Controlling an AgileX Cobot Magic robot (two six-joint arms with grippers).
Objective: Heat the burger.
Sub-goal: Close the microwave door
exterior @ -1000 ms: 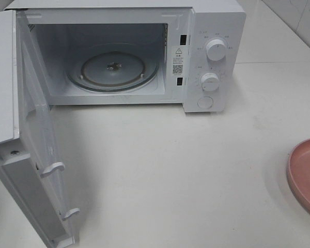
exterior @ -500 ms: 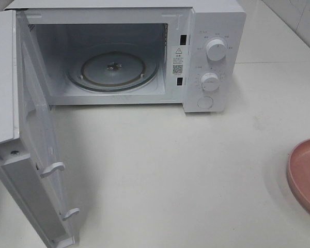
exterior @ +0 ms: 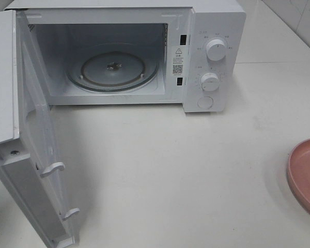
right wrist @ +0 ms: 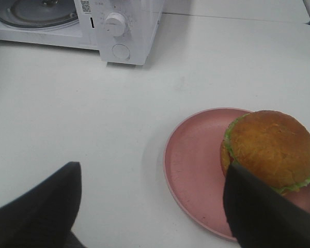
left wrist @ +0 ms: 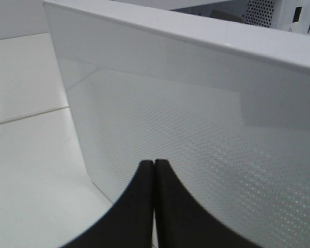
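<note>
Clearly the step in hand is closing the microwave door with the left gripper; the burger (right wrist: 268, 150) sits toward the right side of the pink plate (right wrist: 191, 170) at the lower right of the right wrist frame; the right gripper (right wrist: 150, 206) hovers above with fingers spread wide, empty, one over bare table and one overlapping the bun's edge. To do it well, I would set the closed left fingers against the door's outer face, then push gently until it shuts. The left gripper (left wrist: 154, 175), fingers pressed together and empty, sits by the open microwave door (left wrist: 196, 129).
</note>
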